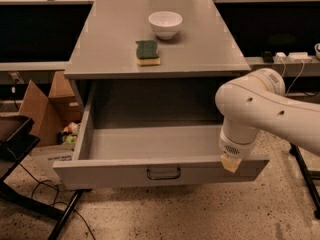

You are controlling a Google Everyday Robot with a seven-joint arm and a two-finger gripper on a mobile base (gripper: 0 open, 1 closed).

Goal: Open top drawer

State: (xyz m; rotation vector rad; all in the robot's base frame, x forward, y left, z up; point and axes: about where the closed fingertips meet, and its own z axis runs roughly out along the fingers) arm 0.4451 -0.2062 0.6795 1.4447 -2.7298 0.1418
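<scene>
The top drawer point(120, 170) of the grey cabinet stands pulled far out toward me. Its grey inside point(150, 141) holds nothing that I can see. A small dark bar handle point(163, 173) sits at the centre of its front panel. My white arm point(260, 109) reaches in from the right and bends down over the drawer's front right corner. My gripper point(231, 162) shows only as a tan tip at the end of the wrist, resting at the front panel's top edge, to the right of the handle.
A white bowl point(165, 24) and a green-and-yellow sponge point(148, 52) sit on the cabinet top point(110, 44). A cardboard box point(47, 109) with clutter stands at the left. A black stand point(20, 144) and cables lie at the lower left. A dark leg point(305, 179) stands at the right.
</scene>
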